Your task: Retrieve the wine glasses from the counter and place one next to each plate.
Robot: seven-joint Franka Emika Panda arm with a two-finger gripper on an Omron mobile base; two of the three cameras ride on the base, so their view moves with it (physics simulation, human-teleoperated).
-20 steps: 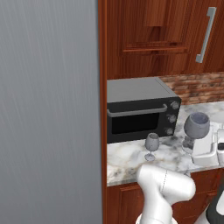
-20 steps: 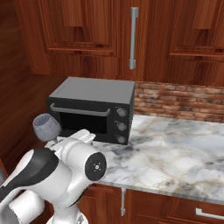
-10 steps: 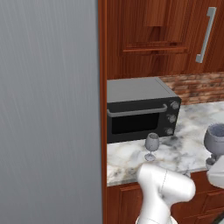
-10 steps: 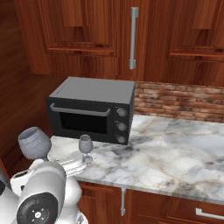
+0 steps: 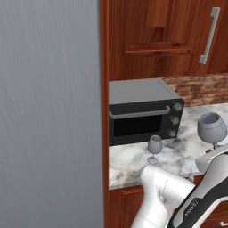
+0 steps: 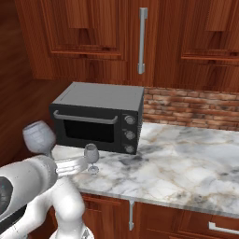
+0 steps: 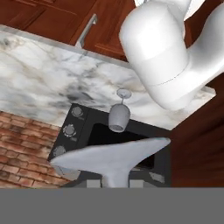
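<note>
Up in the air, the tool (image 7: 114, 181) was closed on one clear round wine glass (image 5: 212, 129). Another small clear glass (image 5: 154, 148) stood on the white marble desk (image 6: 186, 163) by the black oven (image 5: 141, 113).

I can make out one piece of lettering, a small dark mark on my own white forearm (image 5: 194, 205) in the left base view, too small and blurred for me to read; the toaster oven (image 6: 100, 116) carries three plain knobs with no legible marks; I find no other text, label, brand or number anywhere.
</note>
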